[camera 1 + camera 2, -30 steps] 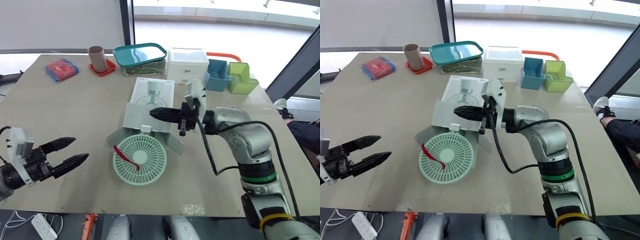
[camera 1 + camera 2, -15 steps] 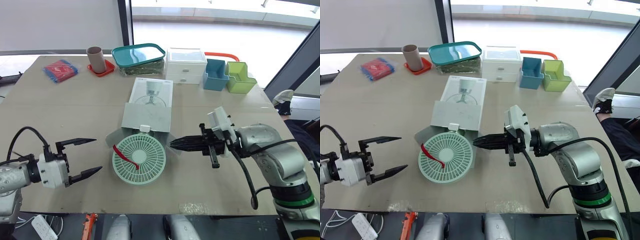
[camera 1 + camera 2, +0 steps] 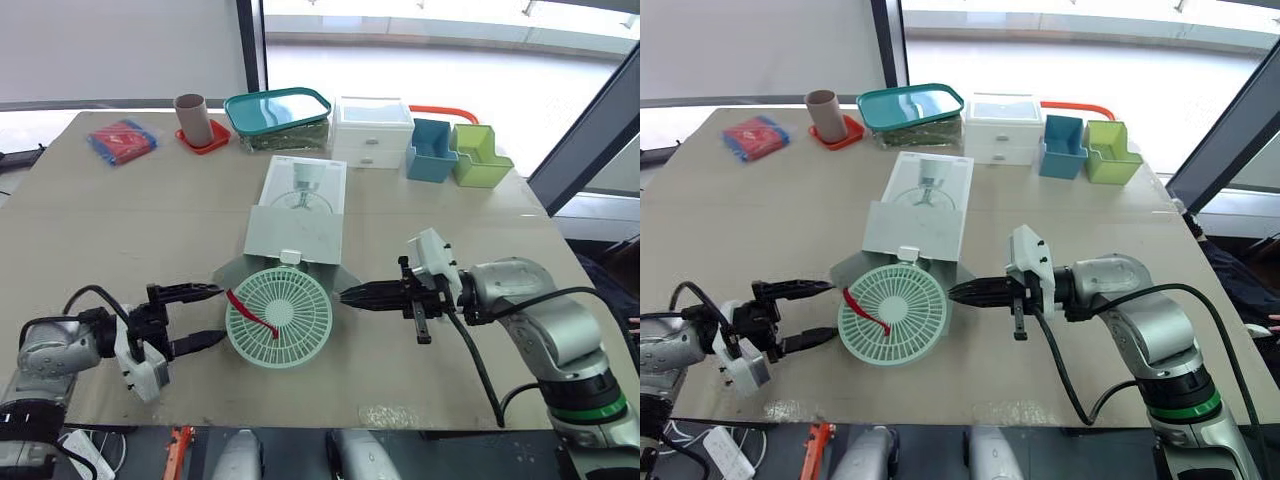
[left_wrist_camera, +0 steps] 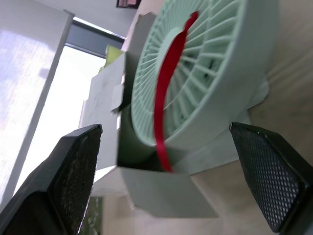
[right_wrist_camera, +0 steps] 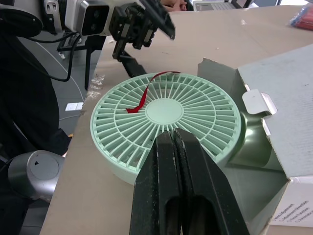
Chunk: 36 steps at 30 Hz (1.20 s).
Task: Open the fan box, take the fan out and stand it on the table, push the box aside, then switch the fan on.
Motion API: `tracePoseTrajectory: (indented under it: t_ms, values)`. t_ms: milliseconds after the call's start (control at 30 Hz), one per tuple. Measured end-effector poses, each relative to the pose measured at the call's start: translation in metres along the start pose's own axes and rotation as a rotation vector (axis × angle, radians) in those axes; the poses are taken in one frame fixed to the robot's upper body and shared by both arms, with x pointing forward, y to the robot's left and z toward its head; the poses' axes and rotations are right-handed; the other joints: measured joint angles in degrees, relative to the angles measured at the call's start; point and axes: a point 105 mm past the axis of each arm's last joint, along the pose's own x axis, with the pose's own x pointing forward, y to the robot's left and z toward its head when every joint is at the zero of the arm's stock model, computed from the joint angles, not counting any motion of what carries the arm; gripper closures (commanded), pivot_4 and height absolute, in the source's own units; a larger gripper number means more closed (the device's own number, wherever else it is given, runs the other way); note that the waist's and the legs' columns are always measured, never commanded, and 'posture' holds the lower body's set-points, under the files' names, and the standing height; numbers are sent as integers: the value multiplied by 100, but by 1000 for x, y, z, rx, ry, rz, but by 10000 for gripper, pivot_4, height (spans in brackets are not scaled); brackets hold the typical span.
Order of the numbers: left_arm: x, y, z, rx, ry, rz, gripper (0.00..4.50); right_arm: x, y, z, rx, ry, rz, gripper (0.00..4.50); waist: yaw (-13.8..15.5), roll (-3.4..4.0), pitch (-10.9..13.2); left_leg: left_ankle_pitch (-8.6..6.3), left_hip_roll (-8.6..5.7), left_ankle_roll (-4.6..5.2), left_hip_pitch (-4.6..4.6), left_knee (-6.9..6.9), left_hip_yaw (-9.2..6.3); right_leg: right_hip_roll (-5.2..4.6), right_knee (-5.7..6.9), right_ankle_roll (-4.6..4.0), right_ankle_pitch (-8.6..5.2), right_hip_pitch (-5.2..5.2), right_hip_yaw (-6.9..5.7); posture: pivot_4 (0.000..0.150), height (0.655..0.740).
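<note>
beside the fan (image 3: 279,317), left gripper (image 3: 216,312) gaping

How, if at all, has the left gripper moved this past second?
Yes: the left gripper, open, has come rightward, close to the left rim of the fan.

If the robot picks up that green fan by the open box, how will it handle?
The fan looks like thin slatted plastic, so probably light and stiff. Its round rim may roll if set on edge. The red ribbon across the grille looks floppy and could snag.
</note>
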Motion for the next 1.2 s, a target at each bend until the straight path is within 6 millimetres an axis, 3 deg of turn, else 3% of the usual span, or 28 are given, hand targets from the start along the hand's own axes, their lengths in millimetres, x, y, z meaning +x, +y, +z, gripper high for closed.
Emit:
tracePoseTrajectory:
  t_ms: [333,500,633,700,767,1200]
  values:
    - [24,-4,-1,39,-45,34,533,0,-3,-1,-2,5,-24,45000,14,-1,0,1,-4,0,4,18,-9,-1,1,7,7,19,-3,1500,7400]
    - [27,-5,-1,50,-52,30,533,0,-4,-1,-5,11,-39,45000,11,0,0,1,-3,0,7,17,-9,-1,3,6,7,19,-4,1500,7400]
    - [28,-9,1,54,-64,12,10820,0,-5,-2,-6,15,-49,45000,15,0,0,1,-4,0,8,18,-9,-1,3,6,8,21,-4,1500,7400]
    - [28,-11,1,57,-65,0,18789,0,-6,-2,-7,16,-51,45000,14,0,-1,1,-3,0,9,17,-9,-1,4,5,8,21,-4,1500,7400]
    - [28,-13,1,55,-65,-6,23808,0,-6,-2,-8,15,-52,45000,14,0,0,1,-3,0,9,17,-9,-1,4,5,8,21,-4,1500,7400]
    - [26,-16,8,49,-83,14,24868,0,-6,-3,-10,17,-55,45000,10,-1,-3,1,-2,0,13,20,-10,-3,10,5,9,24,-6,1500,7400]
